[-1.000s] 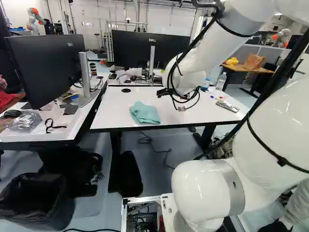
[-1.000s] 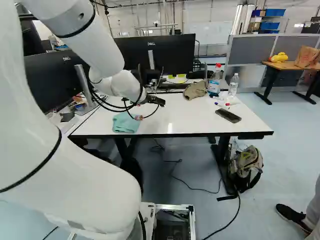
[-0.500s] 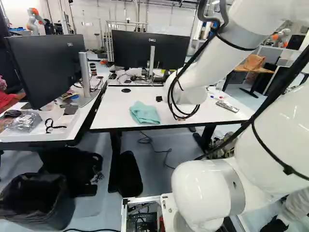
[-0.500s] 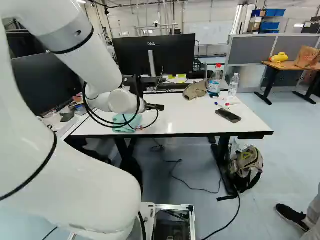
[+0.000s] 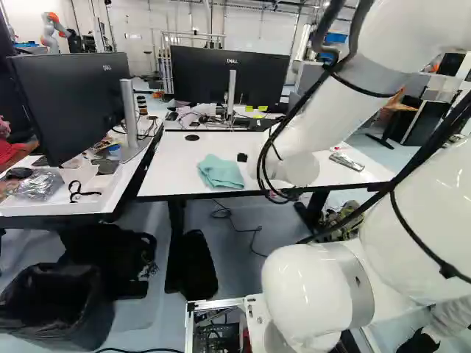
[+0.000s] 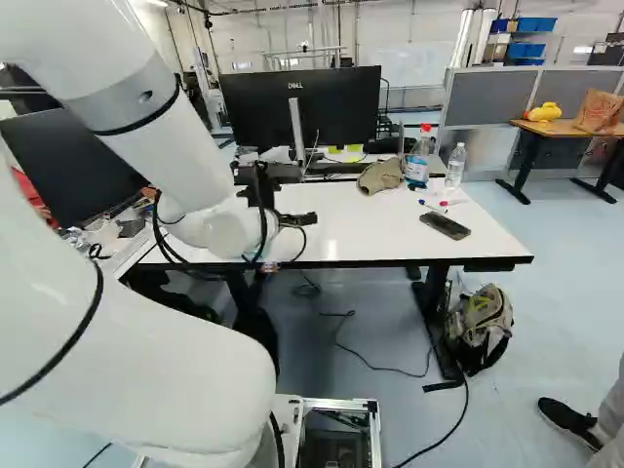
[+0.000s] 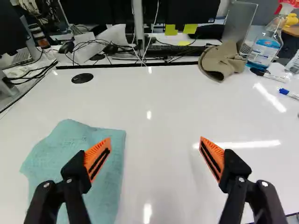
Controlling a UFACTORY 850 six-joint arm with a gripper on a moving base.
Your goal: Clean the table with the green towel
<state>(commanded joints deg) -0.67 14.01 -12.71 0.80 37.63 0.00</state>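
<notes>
Hovers with black two-fingered jaws (image 6: 295, 220) released and spread wide, orange pads (image 7: 95, 151) standing well apart above a glossy white desk (image 6: 370, 229). Reaches out on a white jointed robot arm (image 6: 146, 127). In the wrist view, frames white surface between the open jaws (image 7: 155, 148), gripping nothing.

Has a rumpled, blue-green cloth towel (image 7: 49, 156) on the desk below one finger, extending past its outer side. In the left base view, shows that towel near the desk's front edge, left of the arm.

Farther ahead, takes in a flat black disc (image 7: 82, 78) on the desk, beyond the towel, and a crumpled tan cap (image 7: 222, 60) at the far edge. Beside the cap, includes a clear spray bottle with a blue label and red top (image 7: 264, 46), with a white marker with a blue end (image 7: 290, 94) near.

At the right of the right base view's desk, shows a flat, dark rectangular device (image 6: 445, 225) and, farther back, a clear plastic bottle with a white cap (image 6: 455, 166). Behind the desk, adds a wide black monitor (image 6: 341, 107) and yellow paper notes (image 7: 190, 29). Down on the floor, includes a grey-and-tan backpack (image 6: 483, 331) beside a black desk leg (image 6: 434, 322).
</notes>
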